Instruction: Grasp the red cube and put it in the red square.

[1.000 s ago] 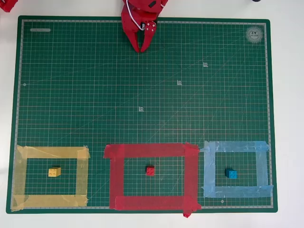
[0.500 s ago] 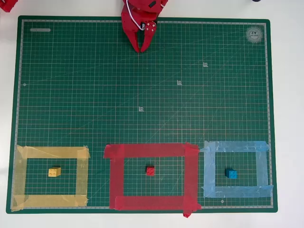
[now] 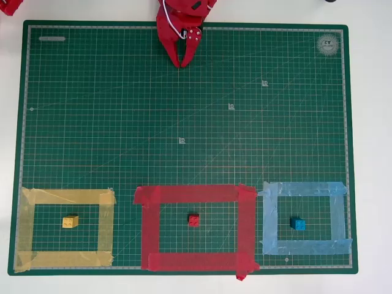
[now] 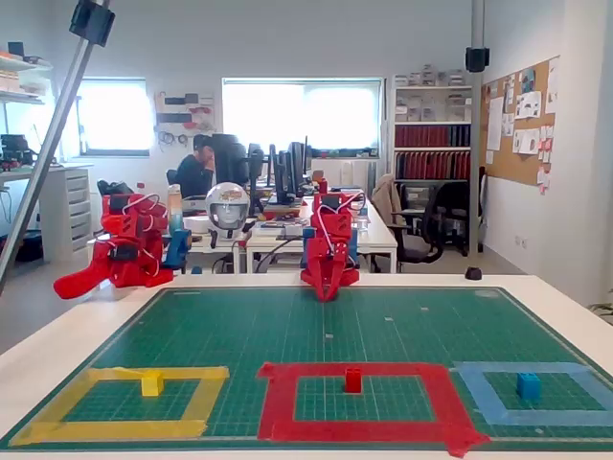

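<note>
The red cube sits on the green mat inside the red square, near its middle. My red gripper hangs at the far top edge of the mat, well away from the cube. Its fingertips meet in a point with nothing between them.
A yellow block lies inside a yellow tape outline at the lower left. A blue cube lies inside a light blue tape outline at the lower right. The green cutting mat covers the white table.
</note>
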